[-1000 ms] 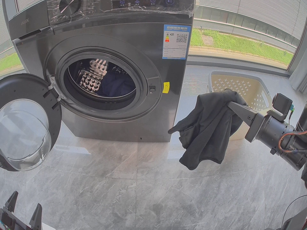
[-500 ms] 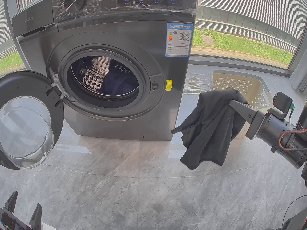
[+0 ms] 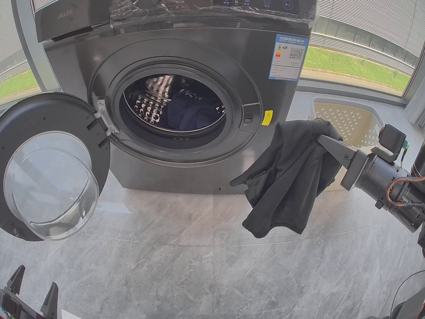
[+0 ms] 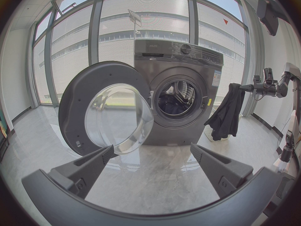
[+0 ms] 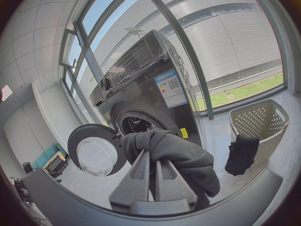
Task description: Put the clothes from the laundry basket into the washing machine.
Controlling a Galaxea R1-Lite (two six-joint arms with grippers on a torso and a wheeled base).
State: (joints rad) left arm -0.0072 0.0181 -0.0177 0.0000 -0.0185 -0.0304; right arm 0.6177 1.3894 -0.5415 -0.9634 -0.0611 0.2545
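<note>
The right gripper [image 3: 325,141] is formed of two dark grey tapered fingers [image 3: 337,152]. Behind it a silver-grey cylindrical wrist [image 3: 380,178], a black camera box [image 3: 392,138] and an orange cable [image 3: 395,190] are seen. Small screws [image 4: 223,184] are set in the left gripper [image 4: 151,147].

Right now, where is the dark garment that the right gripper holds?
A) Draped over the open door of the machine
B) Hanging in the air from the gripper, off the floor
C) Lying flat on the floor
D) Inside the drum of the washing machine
B: the right gripper is shut on the dark garment, which hangs free above the floor, in front of the laundry basket and not yet in the washing machine.
</note>
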